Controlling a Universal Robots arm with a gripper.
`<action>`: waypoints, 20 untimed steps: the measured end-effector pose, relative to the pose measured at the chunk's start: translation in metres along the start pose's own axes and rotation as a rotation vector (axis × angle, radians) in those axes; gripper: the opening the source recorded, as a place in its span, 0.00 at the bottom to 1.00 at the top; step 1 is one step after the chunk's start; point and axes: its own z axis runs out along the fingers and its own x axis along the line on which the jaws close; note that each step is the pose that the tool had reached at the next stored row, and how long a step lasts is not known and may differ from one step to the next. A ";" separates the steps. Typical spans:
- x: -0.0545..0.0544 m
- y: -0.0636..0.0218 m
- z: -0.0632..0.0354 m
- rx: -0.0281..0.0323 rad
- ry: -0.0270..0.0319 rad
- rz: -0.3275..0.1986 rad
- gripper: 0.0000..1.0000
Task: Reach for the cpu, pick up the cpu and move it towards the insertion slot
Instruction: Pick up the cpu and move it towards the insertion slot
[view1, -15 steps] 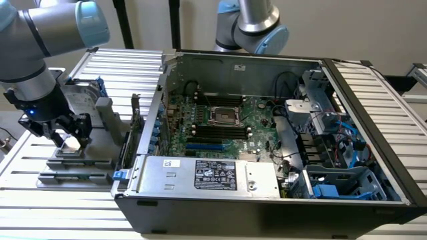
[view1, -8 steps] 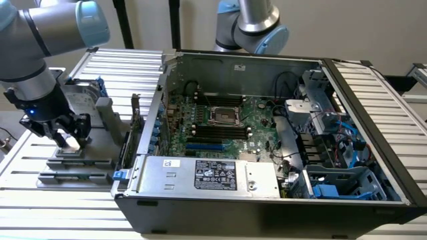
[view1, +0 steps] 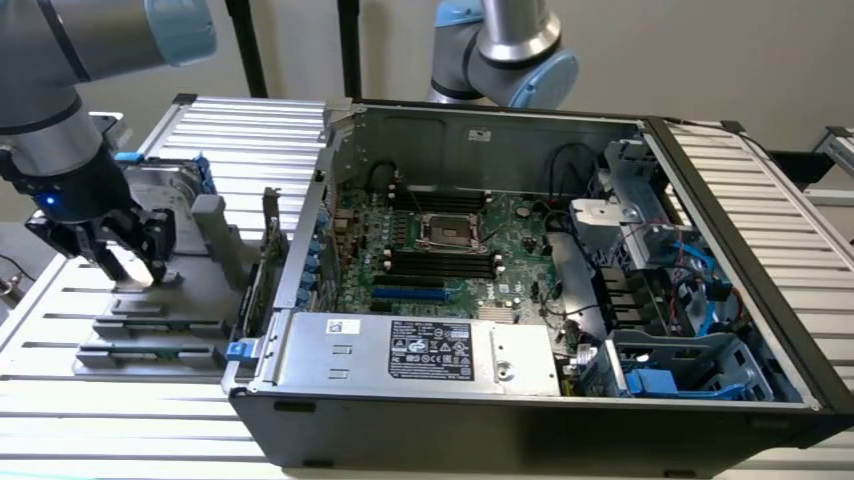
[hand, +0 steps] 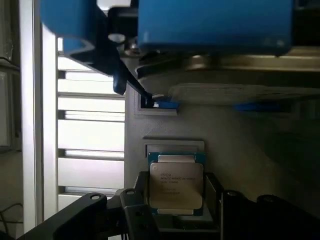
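Note:
The cpu (hand: 176, 182), a small square chip with a silvery top and printed lettering, is held just above the grey holder (hand: 240, 145). My gripper (hand: 176, 202) is down over it, and its dark fingers (hand: 141, 200) press against two opposite edges of the chip. From the exterior view the gripper (view1: 118, 262) stands low over the grey holder (view1: 147, 320) at that view's left, outside the computer case. The insertion slot (view1: 445, 232), a square socket with a shiny metal frame and a dark centre, sits on the motherboard inside the open case.
A silver hard drive with blue clips (view1: 160, 185) stands just behind the gripper. The open black case (view1: 534, 420) holds a power supply (view1: 427, 350), black memory slots (view1: 434, 265) and cables. A second arm (view1: 507, 50) hangs over the case's back wall.

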 end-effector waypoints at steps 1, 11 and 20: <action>-0.001 -0.0001 -0.0045 0.0000 0.0008 0.000 0.54; -0.021 -0.0007 -0.0503 -0.0001 0.0064 0.000 0.54; -0.051 -0.0017 -0.0912 -0.0004 0.0113 0.000 0.54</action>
